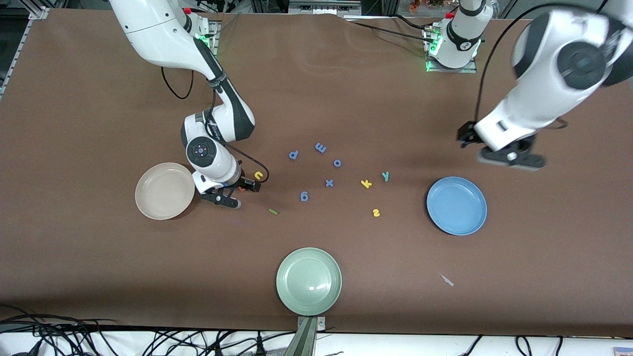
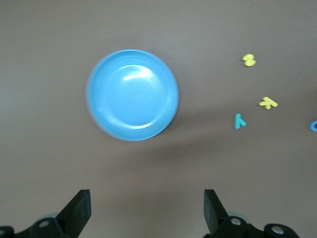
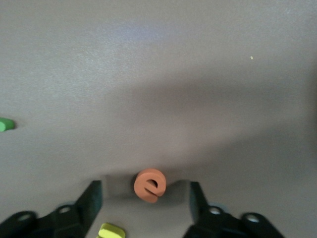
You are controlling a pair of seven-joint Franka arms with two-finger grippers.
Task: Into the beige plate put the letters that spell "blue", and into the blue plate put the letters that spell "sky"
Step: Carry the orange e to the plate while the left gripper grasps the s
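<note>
Orange foam makes up the e (image 3: 149, 185), a tiny piece judged light, soft and a little springy, best pinched across its flat faces; it is seen on the table between the parted fingers of the right gripper (image 3: 146, 198), not yet clamped, just beside the beige plate (image 1: 164, 191), with the yellow u (image 1: 258, 175) close by. The beige plate, the blue plate (image 1: 456, 205) and the pale green plate (image 1: 308, 281) are all seen empty, and the left gripper (image 2: 147, 210) is held spread wide, moving fast above the table near the blue plate.
</note>
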